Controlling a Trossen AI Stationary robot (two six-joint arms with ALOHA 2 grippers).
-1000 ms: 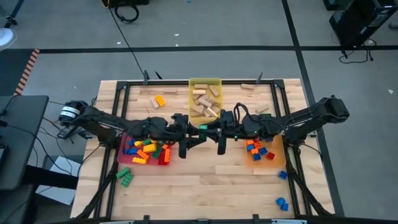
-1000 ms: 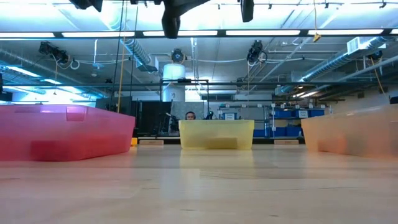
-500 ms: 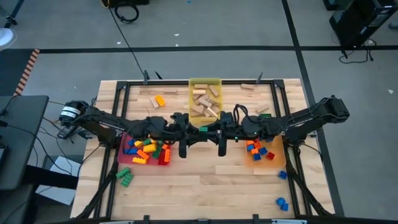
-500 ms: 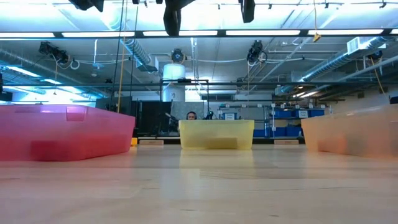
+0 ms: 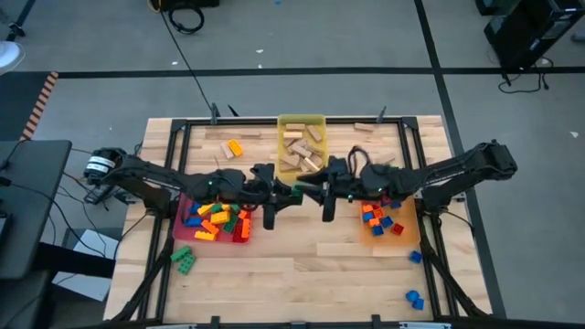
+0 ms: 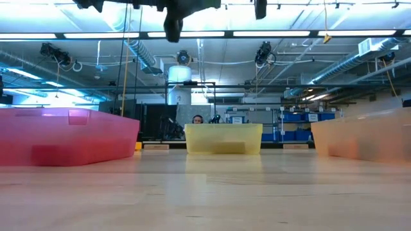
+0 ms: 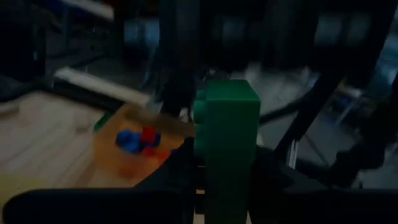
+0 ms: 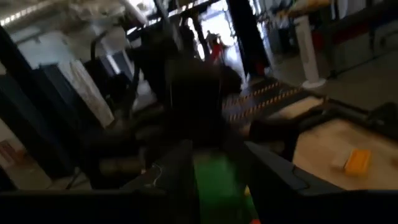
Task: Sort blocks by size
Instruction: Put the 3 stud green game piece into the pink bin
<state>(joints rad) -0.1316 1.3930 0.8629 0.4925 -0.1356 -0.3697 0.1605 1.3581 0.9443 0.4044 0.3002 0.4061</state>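
Near the centre of the high view, just below the yellow plastic tray of tan wooden blocks, the two grippers meet tip to tip over the wooden table. The left gripper is clamped on a green studded plastic brick, which stands upright between its fingers in the left wrist view. The right gripper sits just right of it; its fingers flank the same brick, though whether they grip it cannot be told. Mixed bricks fill the red tray at left and the orange tray at right.
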